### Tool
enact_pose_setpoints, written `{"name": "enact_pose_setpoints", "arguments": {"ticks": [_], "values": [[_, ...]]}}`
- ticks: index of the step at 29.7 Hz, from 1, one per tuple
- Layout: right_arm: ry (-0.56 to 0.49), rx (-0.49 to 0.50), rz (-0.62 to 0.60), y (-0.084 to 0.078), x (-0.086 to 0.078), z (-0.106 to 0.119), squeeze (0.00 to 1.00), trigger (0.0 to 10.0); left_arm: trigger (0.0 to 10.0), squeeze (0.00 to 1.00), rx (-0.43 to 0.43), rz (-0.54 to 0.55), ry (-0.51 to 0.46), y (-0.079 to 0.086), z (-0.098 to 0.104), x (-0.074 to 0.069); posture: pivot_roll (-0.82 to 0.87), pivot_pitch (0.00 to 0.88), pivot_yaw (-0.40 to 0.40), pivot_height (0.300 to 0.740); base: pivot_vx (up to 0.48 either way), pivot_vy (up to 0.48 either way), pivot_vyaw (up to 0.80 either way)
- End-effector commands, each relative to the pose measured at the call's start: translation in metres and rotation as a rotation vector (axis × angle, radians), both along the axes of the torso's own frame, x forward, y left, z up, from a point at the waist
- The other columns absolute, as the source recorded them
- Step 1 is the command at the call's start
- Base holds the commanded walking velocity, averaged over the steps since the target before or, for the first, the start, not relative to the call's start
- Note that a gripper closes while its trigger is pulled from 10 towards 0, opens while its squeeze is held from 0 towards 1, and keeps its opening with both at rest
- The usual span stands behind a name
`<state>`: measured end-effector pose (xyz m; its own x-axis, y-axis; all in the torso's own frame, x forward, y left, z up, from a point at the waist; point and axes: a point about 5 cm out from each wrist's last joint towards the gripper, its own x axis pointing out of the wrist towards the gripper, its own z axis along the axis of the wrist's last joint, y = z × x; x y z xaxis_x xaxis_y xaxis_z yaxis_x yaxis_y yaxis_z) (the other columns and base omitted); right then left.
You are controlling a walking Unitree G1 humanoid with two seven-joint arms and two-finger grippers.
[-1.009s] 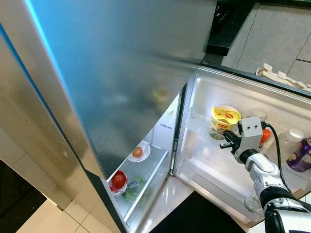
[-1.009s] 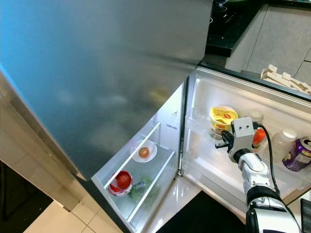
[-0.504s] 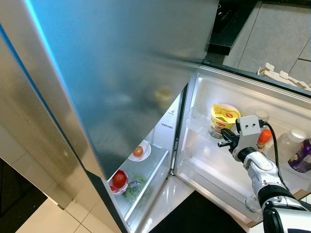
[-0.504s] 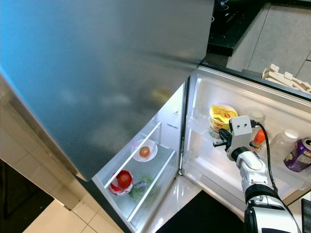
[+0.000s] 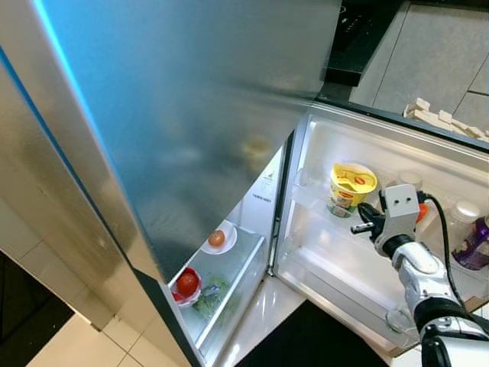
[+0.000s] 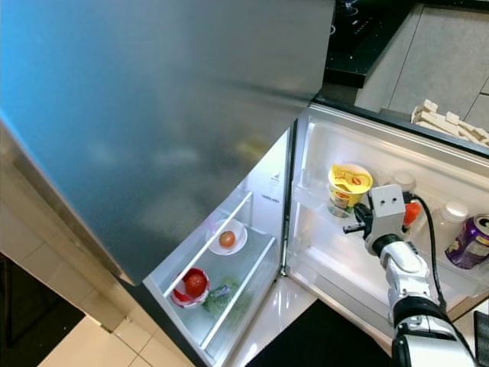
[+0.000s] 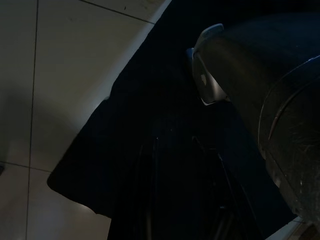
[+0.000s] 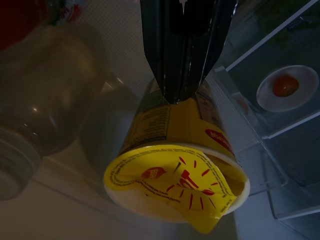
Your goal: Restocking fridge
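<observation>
Our right gripper [image 8: 175,97], fingers pressed together, empty, points at the yellow cup [image 5: 351,189] in the door shelf [image 5: 336,252]. Left gripper lost in darkness; its fingers' state we cannot tell.

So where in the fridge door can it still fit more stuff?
The lower door shelf, below the yellow noodle cup, looks mostly bare, with just a clear glass container near its right end. The upper shelf is crowded: cup, right gripper, clear jar, purple can.

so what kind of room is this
Most likely a home kitchen: an open fridge with a yellow cup in its door shelf, a dark cooktop set in the counter, and a tiled floor.
</observation>
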<state>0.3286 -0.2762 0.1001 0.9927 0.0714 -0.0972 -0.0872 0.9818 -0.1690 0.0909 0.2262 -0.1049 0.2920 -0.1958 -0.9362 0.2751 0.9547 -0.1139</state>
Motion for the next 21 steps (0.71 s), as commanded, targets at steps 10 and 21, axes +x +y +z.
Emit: {"name": "enact_pose_setpoints", "arguments": {"ticks": [10,21], "values": [[-0.104,-0.028,-0.069,-0.017,-0.001,0.022,0.00,10.0,10.0,0.00,0.017,-0.015,0.008,0.004,0.001,0.003,0.06,0.031,0.067,0.740,0.000,0.000,0.00],[-0.277,0.048,-0.061,-0.017,0.000,0.050,0.21,10.0,10.0,0.00,0.013,-0.025,0.006,0.002,0.002,0.006,0.05,0.026,0.070,0.740,0.000,0.000,0.00]]}}
